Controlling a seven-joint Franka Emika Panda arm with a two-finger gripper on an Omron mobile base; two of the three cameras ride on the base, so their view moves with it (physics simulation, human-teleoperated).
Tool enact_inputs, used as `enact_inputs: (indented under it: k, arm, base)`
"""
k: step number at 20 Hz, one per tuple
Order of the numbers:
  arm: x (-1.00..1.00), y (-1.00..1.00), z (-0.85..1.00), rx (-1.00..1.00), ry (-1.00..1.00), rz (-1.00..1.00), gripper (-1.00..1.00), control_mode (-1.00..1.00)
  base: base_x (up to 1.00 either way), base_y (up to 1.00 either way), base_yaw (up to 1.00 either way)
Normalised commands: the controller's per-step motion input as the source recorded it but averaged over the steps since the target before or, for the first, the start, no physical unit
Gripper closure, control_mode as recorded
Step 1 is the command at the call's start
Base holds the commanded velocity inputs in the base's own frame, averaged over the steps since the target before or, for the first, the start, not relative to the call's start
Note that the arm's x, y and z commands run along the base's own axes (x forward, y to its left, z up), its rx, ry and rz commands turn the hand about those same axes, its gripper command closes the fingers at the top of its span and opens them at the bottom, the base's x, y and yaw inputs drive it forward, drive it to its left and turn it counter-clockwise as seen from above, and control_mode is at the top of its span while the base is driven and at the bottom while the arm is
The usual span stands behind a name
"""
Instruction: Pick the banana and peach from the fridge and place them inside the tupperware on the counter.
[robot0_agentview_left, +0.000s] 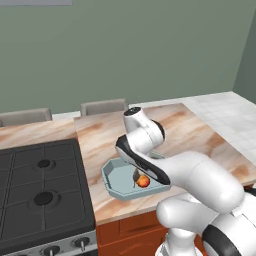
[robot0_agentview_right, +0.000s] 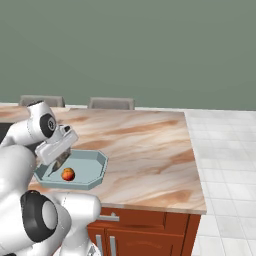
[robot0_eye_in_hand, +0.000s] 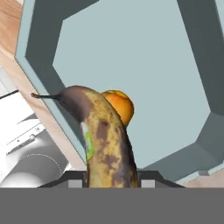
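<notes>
My gripper (robot0_agentview_right: 59, 158) is shut on the banana (robot0_eye_in_hand: 107, 144), a brown-spotted yellow fruit with a dark stem. It hangs tilted just above the pale blue-grey tupperware (robot0_eye_in_hand: 131, 52). The peach (robot0_eye_in_hand: 119, 106) lies on the tupperware's floor, right behind the banana's tip. From the left, the banana (robot0_agentview_left: 136, 175) shows beside the peach (robot0_agentview_left: 143, 182) in the tupperware (robot0_agentview_left: 111, 176), under my forearm. From the right, the banana (robot0_agentview_right: 60, 161) points down over the peach (robot0_agentview_right: 68, 174) in the tupperware (robot0_agentview_right: 97, 165). The tupperware rests on the counter (robot0_agentview_right: 145, 140) near its front edge. The fridge is out of view.
A black gas stovetop (robot0_agentview_left: 40, 195) lies left of the tupperware. Two grey chair backs (robot0_agentview_left: 102, 106) stand behind the counter (robot0_agentview_left: 185, 130). White floor tiles (robot0_agentview_right: 225, 150) lie to the right. Red-brown cabinets (robot0_agentview_right: 145, 230) sit under the counter.
</notes>
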Motion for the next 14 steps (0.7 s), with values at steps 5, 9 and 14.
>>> enact_inputs:
  k: [5,9,14]
  arm:
    - [0.24,0.0,-0.17,0.0,0.0,0.0,1.0,-1.0]
    - [0.26,0.0,-0.19,0.0,0.0,0.0,1.0,-1.0]
    - [0.21,0.0,-0.22,0.0,0.0,0.0,1.0,-1.0]
  base:
    - [0.0,0.0,0.0]
    - [0.0,0.0,0.0]
    - [0.0,0.0,0.0]
